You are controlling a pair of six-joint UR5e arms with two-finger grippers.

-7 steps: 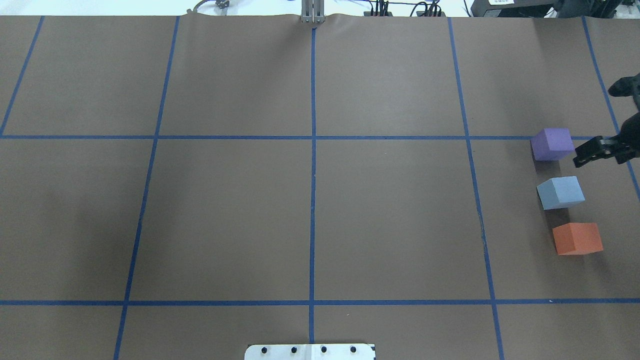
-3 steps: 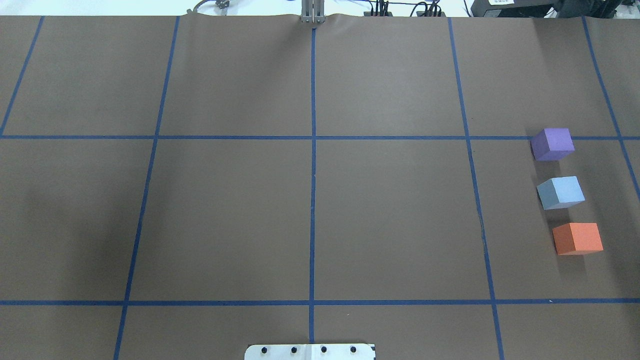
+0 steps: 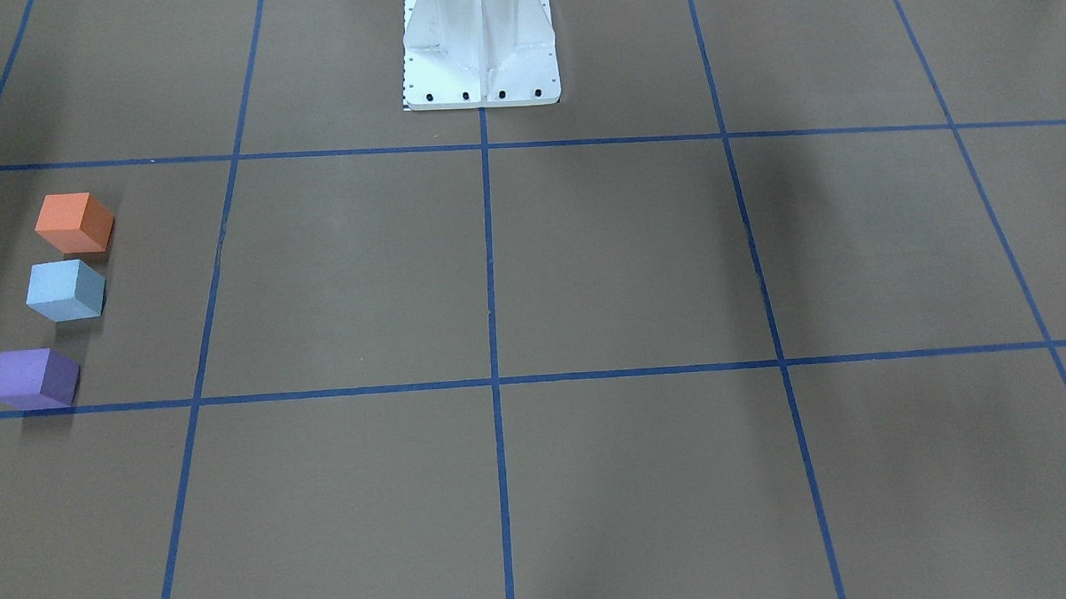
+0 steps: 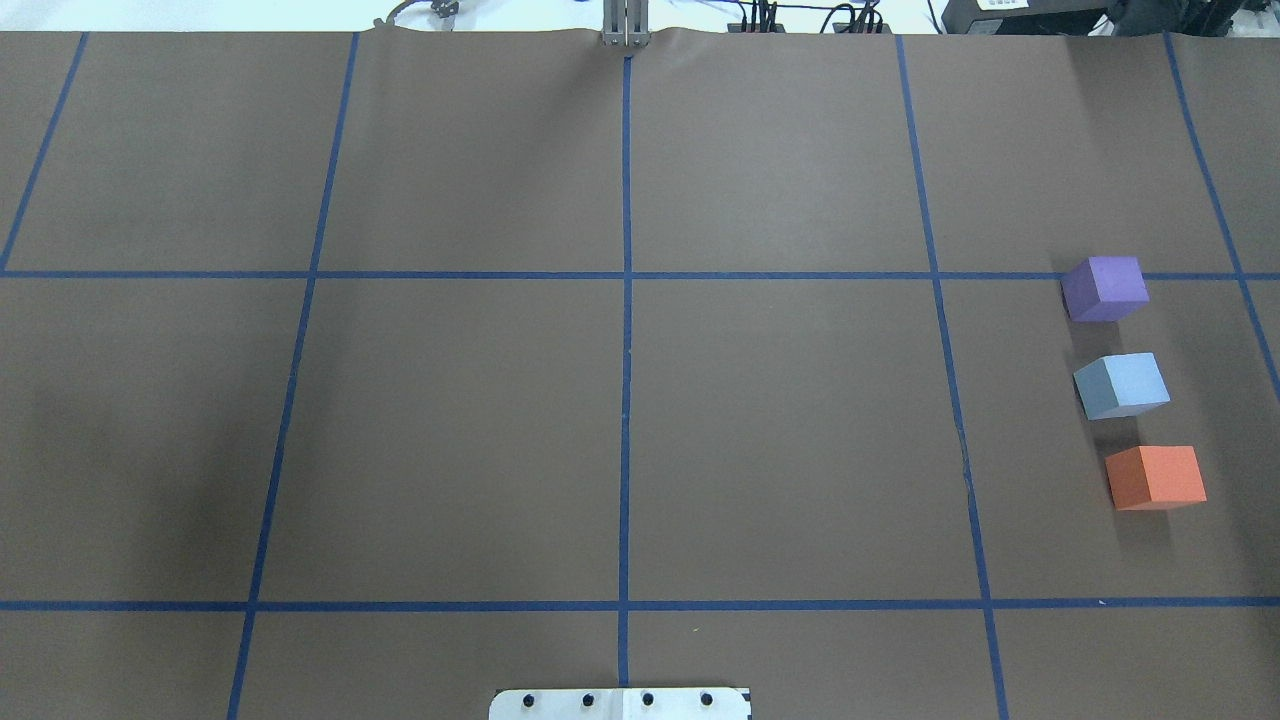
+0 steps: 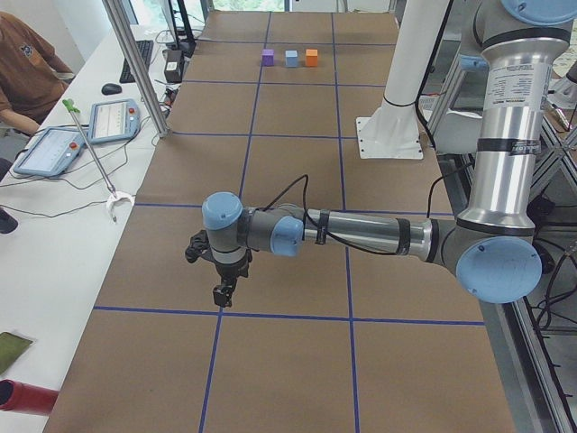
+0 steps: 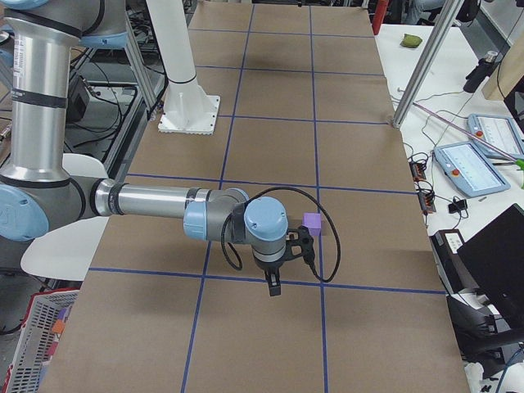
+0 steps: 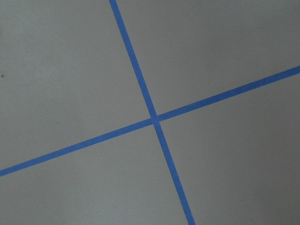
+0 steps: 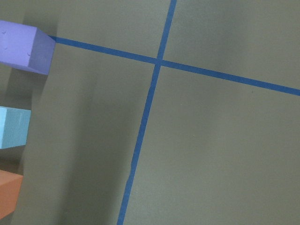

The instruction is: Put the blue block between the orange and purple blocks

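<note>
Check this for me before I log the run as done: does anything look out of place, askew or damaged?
Nothing stands out. The blue block sits flat between the purple block and the orange block, with gaps on both sides and none tipped or damaged.

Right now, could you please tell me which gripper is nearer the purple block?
Right. The right gripper hangs close to the purple block; the left gripper hangs far away, toward the opposite end.

Matt blue block [image 4: 1130,382], matt table [image 4: 450,420]
</note>
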